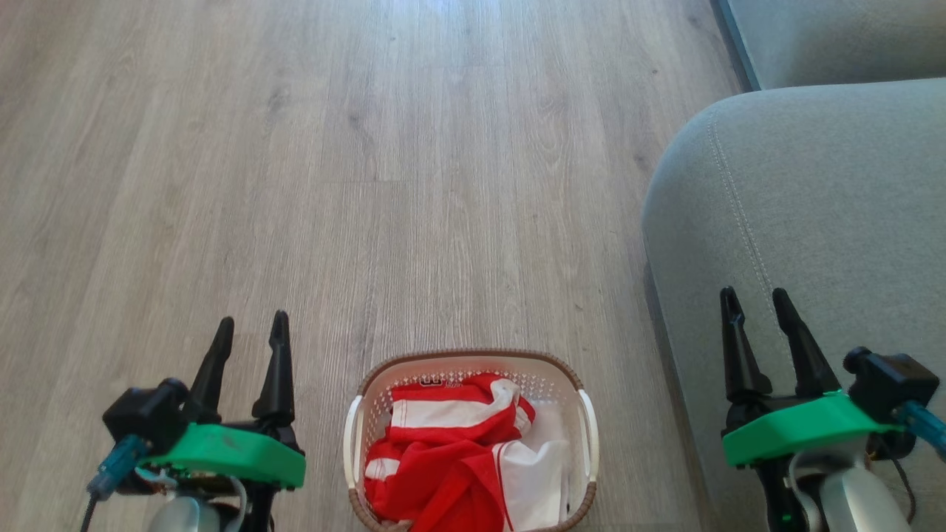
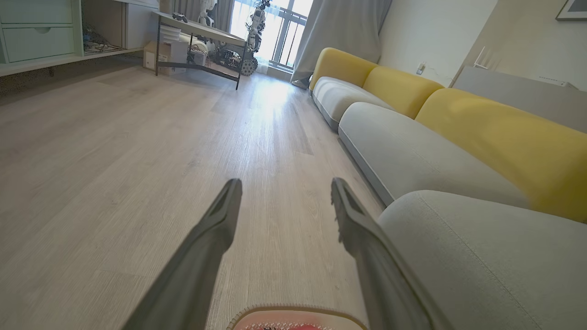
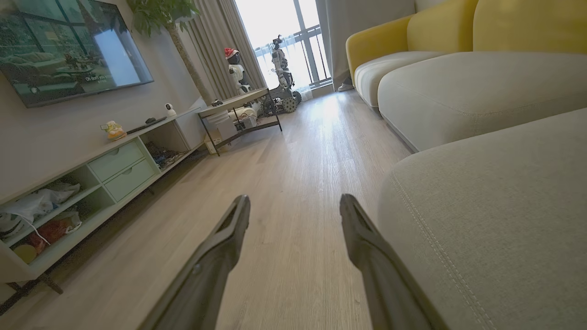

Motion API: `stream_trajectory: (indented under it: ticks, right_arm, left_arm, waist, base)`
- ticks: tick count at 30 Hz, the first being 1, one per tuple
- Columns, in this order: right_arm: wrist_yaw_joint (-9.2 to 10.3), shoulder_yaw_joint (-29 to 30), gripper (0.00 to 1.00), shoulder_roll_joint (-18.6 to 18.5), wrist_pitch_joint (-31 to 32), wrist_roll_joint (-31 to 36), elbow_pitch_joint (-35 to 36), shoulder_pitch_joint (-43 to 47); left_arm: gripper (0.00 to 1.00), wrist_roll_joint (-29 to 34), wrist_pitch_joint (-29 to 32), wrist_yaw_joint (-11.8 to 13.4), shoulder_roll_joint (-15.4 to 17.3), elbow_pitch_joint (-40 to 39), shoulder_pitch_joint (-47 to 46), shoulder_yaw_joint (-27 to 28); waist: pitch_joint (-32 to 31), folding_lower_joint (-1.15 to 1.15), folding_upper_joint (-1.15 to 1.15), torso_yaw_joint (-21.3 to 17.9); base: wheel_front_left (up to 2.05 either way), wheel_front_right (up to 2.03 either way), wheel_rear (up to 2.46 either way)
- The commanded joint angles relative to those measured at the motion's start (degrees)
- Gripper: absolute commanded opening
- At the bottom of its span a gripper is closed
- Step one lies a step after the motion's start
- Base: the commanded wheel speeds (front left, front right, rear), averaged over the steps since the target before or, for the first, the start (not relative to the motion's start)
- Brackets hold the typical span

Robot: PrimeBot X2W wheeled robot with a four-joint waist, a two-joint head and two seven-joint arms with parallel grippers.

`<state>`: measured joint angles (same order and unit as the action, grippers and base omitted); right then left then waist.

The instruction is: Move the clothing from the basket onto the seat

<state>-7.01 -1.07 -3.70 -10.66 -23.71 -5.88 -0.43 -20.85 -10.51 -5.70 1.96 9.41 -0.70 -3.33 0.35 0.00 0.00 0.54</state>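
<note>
Nearest me, the basket [image 1: 473, 356] sits on the floor [image 1: 369, 148] between my arms, its near rim cut off. The red-and-white clothes [image 1: 451, 451] are heaped inside, the number print barely legible. My left tool [image 1: 253, 319] and right tool [image 1: 754, 293] both stand wide, empty. The grey seat [image 1: 813, 222] runs out of frame on the right.

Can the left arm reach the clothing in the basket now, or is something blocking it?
Probably yes. The left gripper is open and empty beside the basket; the clothing lies uncovered at the top, with nothing standing between them.
</note>
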Motion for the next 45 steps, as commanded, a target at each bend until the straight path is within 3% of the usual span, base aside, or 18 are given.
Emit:
stream_trajectory:
  ticks: [1, 21, 45]
  right_arm:
    - [-0.39, -1.42, 1.0, -0.12, -0.86, 2.1, 2.02, -1.61]
    - [-0.47, -2.2, 1.0, 0.25, -4.34, 15.52, 3.7, -1.61]
    - [-0.47, -1.86, 1.0, 0.59, -4.34, 15.31, 3.91, -1.95]
  left_arm:
    - [1.0, 2.14, -1.05, 0.33, 0.83, -2.45, -2.81, 0.94]
    - [1.0, 15.8, -4.49, 0.66, 0.92, -3.63, -3.15, -0.35]
    - [1.0, 15.07, -4.49, 0.55, 0.92, -3.31, -3.7, 0.03]
  waist:
    - [0.03, 0.0, 0.0, -0.01]
    - [0.27, 0.0, 0.0, 0.05]
    - [1.34, 0.0, 0.0, -0.17]
  base:
    - [0.0, 0.0, 0.0]
    - [0.0, 0.0, 0.0]
    - [0.0, 0.0, 0.0]
